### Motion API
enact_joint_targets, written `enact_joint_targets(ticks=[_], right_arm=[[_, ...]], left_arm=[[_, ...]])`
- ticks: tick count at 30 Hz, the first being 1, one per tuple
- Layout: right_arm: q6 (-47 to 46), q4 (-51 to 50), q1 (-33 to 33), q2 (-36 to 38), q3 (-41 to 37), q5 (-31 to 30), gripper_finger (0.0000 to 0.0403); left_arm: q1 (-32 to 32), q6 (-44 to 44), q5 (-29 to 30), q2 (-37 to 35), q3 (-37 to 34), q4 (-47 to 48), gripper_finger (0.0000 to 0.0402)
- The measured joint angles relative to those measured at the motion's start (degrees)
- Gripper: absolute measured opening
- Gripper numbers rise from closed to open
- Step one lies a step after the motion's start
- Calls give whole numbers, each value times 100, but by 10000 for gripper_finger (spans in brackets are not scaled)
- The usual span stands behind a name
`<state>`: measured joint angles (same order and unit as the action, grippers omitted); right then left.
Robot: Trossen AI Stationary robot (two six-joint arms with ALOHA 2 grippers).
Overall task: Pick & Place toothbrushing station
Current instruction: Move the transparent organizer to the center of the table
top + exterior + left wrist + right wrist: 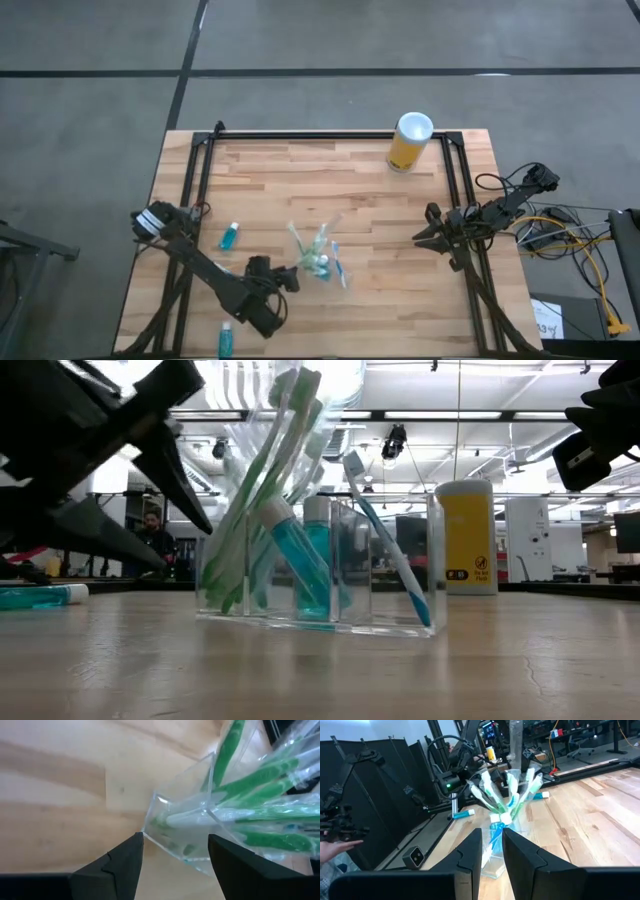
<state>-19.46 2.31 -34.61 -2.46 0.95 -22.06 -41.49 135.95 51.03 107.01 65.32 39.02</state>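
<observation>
The toothbrushing station is a clear plastic holder [320,262] that stands on its flat base at the table's middle. White-green toothbrushes [262,480], a white-blue toothbrush [392,545] and two teal tubes [300,565] lean inside it. My left gripper [175,837] is open, slanting down at the holder's left corner [165,815], one finger on each side. My right gripper [425,235] waits at the right edge, level, open by a narrow gap with nothing in it. My left gripper has one fingertip [138,840] right beside the holder's lower corner edge [148,831]; I cannot tell whether it touches. The other finger [225,855] shows apart from the wall.
A tall yellow cylinder with a white top [408,142] stands at the far right. One teal tube [229,237] lies left of the holder and another [226,338] near the front-left edge. A black frame [300,134] rims the table. A person [152,532] is in the room behind.
</observation>
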Motion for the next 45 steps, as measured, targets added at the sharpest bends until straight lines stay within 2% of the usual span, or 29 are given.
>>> enact_joint_targets(ticks=[10, 17, 21, 27, 36, 45], right_arm=[[0, 0, 0, 0, 0, 0, 75], [0, 0, 0, 0, 0, 0, 75], [0, 0, 0, 0, 0, 0, 75], [0, 0, 0, 0, 0, 0, 75], [0, 0, 0, 0, 0, 0, 75], [0, 0, 0, 0, 0, 0, 75]], left_arm=[[552, -974, -40, -323, -123, 94, 227], [727, -1025, -157, -779, -706, 7, 227], [726, -1124, -238, -1112, -1071, -675, 227], [677, -2530, -259, -1432, -1151, -1969, 227], [578, -3844, -269, -1158, -666, -3054, 227], [395, -3504, -507, -611, -332, -3095, 227]])
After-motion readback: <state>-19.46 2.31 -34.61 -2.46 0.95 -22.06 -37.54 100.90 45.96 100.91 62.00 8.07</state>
